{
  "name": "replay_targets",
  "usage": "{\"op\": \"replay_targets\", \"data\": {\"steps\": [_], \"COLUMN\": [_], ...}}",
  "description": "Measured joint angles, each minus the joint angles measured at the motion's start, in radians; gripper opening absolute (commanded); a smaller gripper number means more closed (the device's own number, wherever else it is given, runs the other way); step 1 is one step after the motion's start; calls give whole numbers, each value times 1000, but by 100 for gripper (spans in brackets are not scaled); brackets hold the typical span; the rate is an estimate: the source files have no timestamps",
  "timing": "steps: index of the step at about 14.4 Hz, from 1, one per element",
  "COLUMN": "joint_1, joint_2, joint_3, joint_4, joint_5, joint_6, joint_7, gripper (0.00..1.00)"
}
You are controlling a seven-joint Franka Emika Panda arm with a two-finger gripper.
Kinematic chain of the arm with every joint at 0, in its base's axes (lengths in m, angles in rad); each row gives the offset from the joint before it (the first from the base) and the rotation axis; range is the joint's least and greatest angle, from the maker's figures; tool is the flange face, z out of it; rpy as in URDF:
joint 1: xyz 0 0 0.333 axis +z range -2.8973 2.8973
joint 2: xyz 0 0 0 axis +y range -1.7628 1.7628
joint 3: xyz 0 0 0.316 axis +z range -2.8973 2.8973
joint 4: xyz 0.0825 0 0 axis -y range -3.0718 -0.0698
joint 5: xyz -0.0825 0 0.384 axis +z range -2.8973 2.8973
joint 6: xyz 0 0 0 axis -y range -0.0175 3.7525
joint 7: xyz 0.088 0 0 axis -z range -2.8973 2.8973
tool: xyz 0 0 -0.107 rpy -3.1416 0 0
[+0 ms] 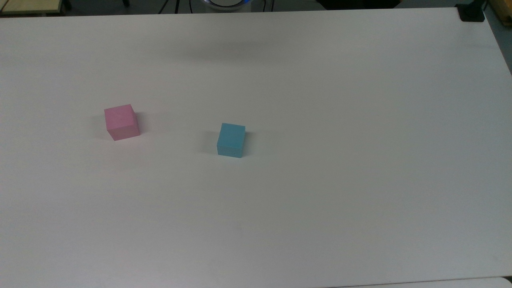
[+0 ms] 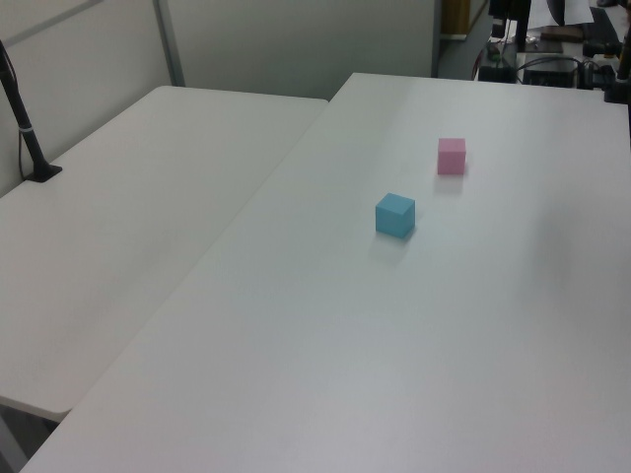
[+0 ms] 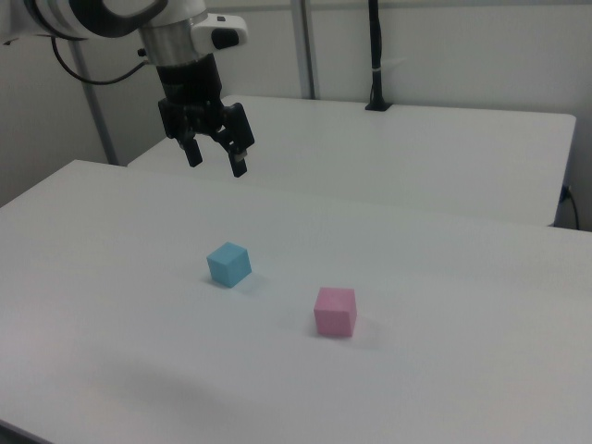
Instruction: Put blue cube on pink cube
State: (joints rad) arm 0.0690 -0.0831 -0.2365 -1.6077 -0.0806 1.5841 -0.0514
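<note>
Gripper (image 3: pixel 215 163) is seen raised w/ fingers spread, nothing held. Blue cube (image 3: pixel 228 264) is set on table (image 3: pixel 462 370) below it, well apart; pink cube (image 3: pixel 335 310) lies farther toward the right view's right, apart from blue.

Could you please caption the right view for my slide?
Open hand hangs above the blue cube; pink cube sits apart on the white table.
</note>
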Motion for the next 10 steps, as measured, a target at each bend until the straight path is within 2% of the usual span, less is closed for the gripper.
{"op": "replay_targets", "data": {"steps": [10], "joint_1": [0], "joint_2": [0], "joint_3": [0], "joint_4": [0], "joint_5": [0], "joint_6": [-2], "joint_7": [0], "gripper": [100]}}
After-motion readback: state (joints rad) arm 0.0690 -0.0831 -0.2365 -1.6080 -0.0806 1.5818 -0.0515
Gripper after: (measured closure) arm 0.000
